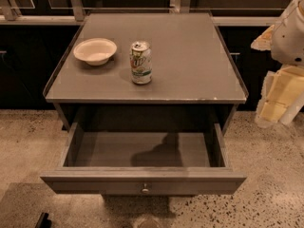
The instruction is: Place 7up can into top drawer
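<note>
The 7up can, white and green with a silver top, stands upright on the grey cabinet top, left of centre. The top drawer is pulled open below the top's front edge, with its small round knob at the middle of the front panel. My gripper is at the far right edge of the view, beside the cabinet and level with its front right corner. It is well apart from the can and holds nothing that I can see.
A shallow cream bowl sits on the cabinet top, left of the can. The top has a low raised rim on its left and right sides. Dark cabinets and a rail run behind. Speckled floor surrounds the cabinet.
</note>
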`<action>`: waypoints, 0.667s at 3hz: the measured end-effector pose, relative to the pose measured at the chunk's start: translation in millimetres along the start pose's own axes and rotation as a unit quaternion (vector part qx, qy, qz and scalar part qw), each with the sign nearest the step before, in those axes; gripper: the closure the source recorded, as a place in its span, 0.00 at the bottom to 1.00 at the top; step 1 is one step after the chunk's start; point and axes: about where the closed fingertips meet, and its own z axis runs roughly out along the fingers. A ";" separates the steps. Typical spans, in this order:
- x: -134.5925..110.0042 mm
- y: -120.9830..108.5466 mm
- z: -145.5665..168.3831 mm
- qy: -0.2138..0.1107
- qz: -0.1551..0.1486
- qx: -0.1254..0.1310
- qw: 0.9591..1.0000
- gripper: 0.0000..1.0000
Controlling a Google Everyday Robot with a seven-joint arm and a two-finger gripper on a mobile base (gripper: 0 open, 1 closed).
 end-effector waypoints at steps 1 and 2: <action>0.0 0.0 0.0 0.000 0.000 0.000 1.000 0.00; -2.5 -7.9 2.8 -0.025 0.001 0.019 1.000 0.00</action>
